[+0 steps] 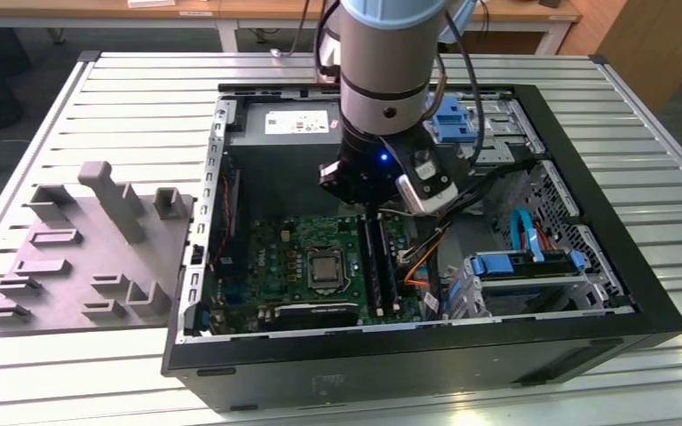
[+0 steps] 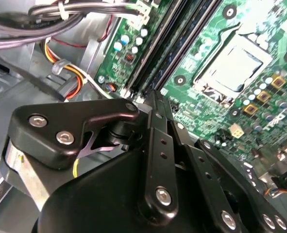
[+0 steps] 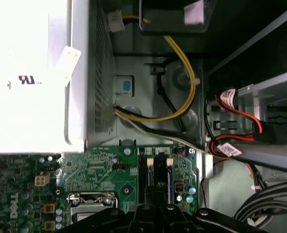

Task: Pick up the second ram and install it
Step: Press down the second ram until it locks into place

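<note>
- Slatted metal bench (image 1: 104, 98) carries an open black computer case (image 1: 625, 293).
- Black tool (image 1: 371, 211) hangs low over the long black memory slots (image 1: 375, 262) of the green board (image 1: 281, 257); its grip cannot be told.
- Second ram, dark-blue stick, cannot be made out; likely seated or hidden beneath.
- Pressing should stay square to the slot.

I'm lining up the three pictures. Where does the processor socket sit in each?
Exterior view: processor socket, middle of the green board.
Second wrist view: silver square beside the black slots.
First wrist view: its metal edge, next to the slots.
Shared landmark: the long black slots alongside it.
</note>
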`<state>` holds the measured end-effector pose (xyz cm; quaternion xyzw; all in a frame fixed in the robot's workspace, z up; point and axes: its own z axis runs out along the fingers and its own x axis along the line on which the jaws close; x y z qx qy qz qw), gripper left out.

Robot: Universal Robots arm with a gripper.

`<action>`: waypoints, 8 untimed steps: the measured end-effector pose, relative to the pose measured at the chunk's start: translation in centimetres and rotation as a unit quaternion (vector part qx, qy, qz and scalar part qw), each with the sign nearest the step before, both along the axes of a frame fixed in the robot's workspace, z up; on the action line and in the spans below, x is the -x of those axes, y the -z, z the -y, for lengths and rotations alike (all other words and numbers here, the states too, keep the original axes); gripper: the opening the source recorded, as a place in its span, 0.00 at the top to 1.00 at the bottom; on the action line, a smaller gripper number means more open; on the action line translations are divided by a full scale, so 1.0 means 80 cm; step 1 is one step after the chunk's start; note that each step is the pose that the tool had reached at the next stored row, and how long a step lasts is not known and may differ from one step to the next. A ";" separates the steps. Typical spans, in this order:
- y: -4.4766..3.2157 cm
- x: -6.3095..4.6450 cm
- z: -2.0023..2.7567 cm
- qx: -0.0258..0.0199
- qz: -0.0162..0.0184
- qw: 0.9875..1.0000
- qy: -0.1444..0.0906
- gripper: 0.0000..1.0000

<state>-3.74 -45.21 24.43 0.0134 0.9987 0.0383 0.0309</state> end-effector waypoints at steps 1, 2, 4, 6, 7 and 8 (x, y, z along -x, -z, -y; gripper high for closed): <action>0.0000 0.000 0.0028 0.000 0.000 1.000 0.000 0.89; 0.0000 0.000 0.0060 0.000 0.000 1.000 0.000 0.89; 0.0000 0.000 0.0130 0.000 0.000 1.000 0.000 0.89; 0.0001 0.000 0.0207 0.000 0.000 1.000 0.000 0.89; 0.0000 0.000 0.0245 0.000 0.000 1.000 0.000 0.89; 0.0000 0.000 0.0284 0.000 0.000 1.000 0.000 0.89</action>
